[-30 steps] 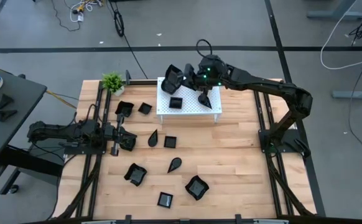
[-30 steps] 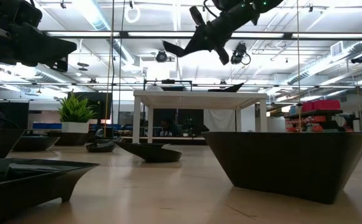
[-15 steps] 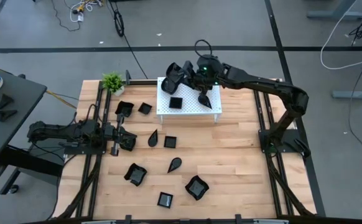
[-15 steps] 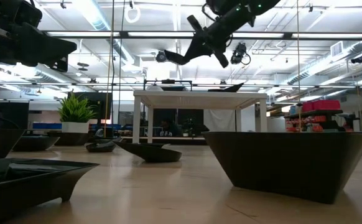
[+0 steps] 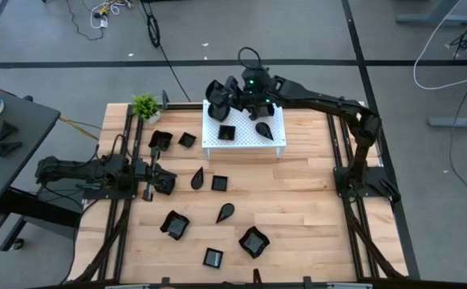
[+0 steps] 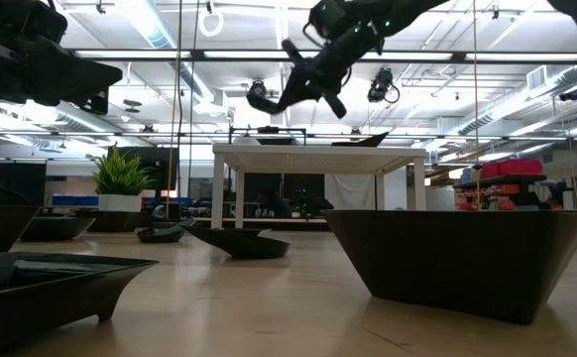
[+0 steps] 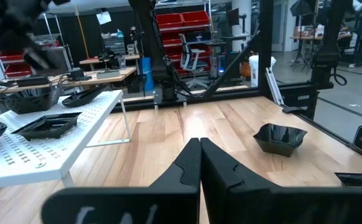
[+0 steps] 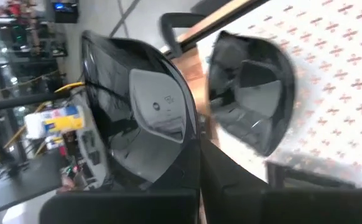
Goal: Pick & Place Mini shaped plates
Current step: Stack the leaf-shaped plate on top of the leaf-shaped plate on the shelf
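My right gripper hangs over the far left corner of the white perforated stand, shut on a glossy black mini plate, which also shows in the low view. More black plates lie on the stand, among them a bowl-shaped one, a square one and a teardrop one. Several others lie scattered on the wooden table, among them a square one and a teardrop one. My left gripper rests shut at the table's left side, holding nothing. My right gripper pinches the plate's rim between its two fingers. The fingers slant down from the table's right side. The plate is lifted clear above the stand and stands tilted on edge, its hollow side facing the wrist camera.
A small green potted plant stands at the table's far left corner. Black rails run along the table's left and right sides. Bare wood lies to the right of the scattered plates, in front of the stand.
My right gripper has carried the plate toward the table's left and far edges, staying over the stand's far left corner, sinking a little. It has stayed shut on the plate, which remains clear of the stand.
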Available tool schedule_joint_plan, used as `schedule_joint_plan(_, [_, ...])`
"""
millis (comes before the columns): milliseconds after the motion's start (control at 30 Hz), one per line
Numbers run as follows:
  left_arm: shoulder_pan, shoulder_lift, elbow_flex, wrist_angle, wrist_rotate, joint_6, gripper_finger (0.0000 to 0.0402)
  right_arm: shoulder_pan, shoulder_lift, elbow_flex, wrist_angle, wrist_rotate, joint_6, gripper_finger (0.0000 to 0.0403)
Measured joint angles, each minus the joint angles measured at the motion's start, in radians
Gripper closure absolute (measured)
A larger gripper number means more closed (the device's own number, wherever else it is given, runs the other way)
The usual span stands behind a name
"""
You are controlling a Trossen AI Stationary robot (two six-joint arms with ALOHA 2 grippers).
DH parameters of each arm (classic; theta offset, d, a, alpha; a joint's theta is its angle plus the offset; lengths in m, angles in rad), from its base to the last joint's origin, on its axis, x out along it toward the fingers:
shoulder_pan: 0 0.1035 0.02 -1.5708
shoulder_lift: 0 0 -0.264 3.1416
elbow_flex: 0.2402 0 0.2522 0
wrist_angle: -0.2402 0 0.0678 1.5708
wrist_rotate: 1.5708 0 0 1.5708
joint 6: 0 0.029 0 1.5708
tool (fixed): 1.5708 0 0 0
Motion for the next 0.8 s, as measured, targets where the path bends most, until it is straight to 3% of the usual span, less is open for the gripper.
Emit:
schedule_joint_plan(267, [0.0, 0.0, 0.0, 0.0, 0.0, 0.0, 0.0399, -0.008, 0.074, 0.0, -0.007, -0.078, 0.029, 0.0403])
schedule_joint_plan(800, [0.0, 0.0, 0.0, 0.0, 0.0, 0.0, 0.0399, -0.008, 0.09, 0.0, -0.094, -0.087, 0.054, 0.0403])
